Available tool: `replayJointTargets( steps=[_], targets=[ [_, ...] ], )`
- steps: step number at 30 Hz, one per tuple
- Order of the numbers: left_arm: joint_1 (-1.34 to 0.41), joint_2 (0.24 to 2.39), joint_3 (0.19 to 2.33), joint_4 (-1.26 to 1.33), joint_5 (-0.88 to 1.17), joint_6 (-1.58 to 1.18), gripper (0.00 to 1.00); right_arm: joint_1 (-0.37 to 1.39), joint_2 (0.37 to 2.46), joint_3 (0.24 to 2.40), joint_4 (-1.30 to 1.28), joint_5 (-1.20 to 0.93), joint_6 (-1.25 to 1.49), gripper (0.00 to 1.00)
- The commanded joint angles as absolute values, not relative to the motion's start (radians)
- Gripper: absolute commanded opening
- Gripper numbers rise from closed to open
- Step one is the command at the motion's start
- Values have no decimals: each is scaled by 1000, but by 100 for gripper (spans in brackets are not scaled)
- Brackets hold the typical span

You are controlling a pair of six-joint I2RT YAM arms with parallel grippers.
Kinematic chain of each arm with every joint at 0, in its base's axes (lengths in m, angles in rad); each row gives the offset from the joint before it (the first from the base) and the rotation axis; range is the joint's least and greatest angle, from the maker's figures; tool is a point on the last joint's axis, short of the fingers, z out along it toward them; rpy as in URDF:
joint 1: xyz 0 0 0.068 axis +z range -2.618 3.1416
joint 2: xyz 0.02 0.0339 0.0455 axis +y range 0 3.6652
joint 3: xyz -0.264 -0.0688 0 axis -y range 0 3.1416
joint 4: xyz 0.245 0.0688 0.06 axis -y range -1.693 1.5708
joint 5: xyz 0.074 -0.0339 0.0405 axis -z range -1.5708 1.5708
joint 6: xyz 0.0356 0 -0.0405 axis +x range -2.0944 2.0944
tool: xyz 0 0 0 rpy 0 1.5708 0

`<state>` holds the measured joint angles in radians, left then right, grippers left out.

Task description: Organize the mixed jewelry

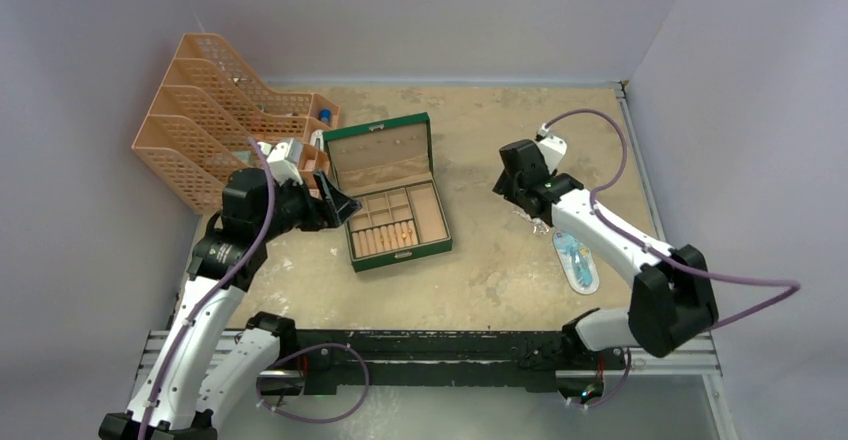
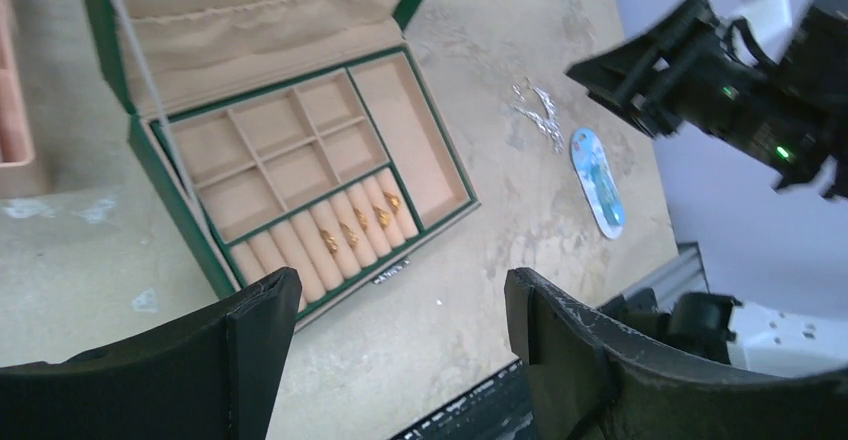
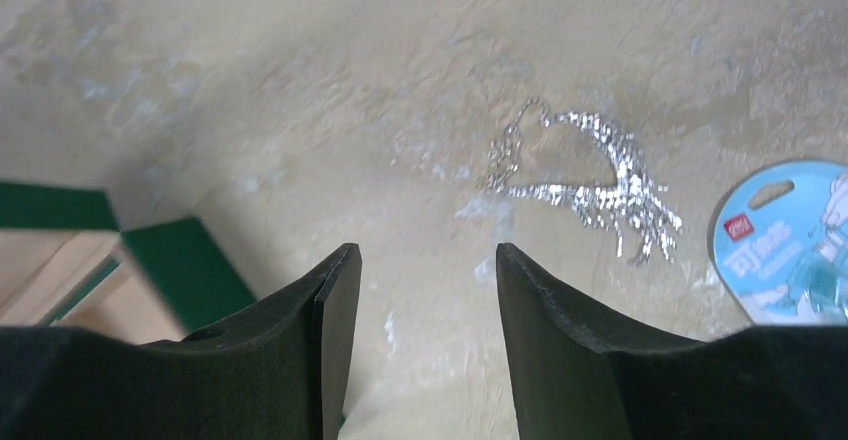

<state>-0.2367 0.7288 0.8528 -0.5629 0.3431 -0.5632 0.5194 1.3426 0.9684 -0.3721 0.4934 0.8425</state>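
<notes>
The green box [image 1: 439,247] lies open mid-table, its tan compartments showing. Several tiny gold rings [image 2: 350,232] sit in the ring rolls along its front row. A silvery, glittery chain tangle [image 3: 590,175] lies on the bare table to the right of the box [image 2: 170,200], also visible as the tangle [image 2: 538,115] in the left wrist view. My left gripper [image 2: 400,285] hovers open and empty at the box's left side, above its front edge. My right gripper [image 3: 425,255] is open and empty too, held over the table just left of the tangle.
A light-blue oval packet [image 1: 577,260] lies right of the tangle, near the right arm. A peach mesh file rack [image 1: 215,120] stands at the back left, behind the left arm. The green box corner [image 3: 170,260] is close to the right gripper's left finger.
</notes>
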Motion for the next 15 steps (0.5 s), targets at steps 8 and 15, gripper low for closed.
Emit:
replayJointTargets(
  steps=[8, 15],
  targets=[
    [-233, 807, 873, -504, 679, -543, 74, 404, 1595, 1023, -260, 464, 744, 56],
    [-233, 811, 833, -466, 692, -539, 74, 371, 1667, 1017, -242, 430, 728, 65]
  ],
)
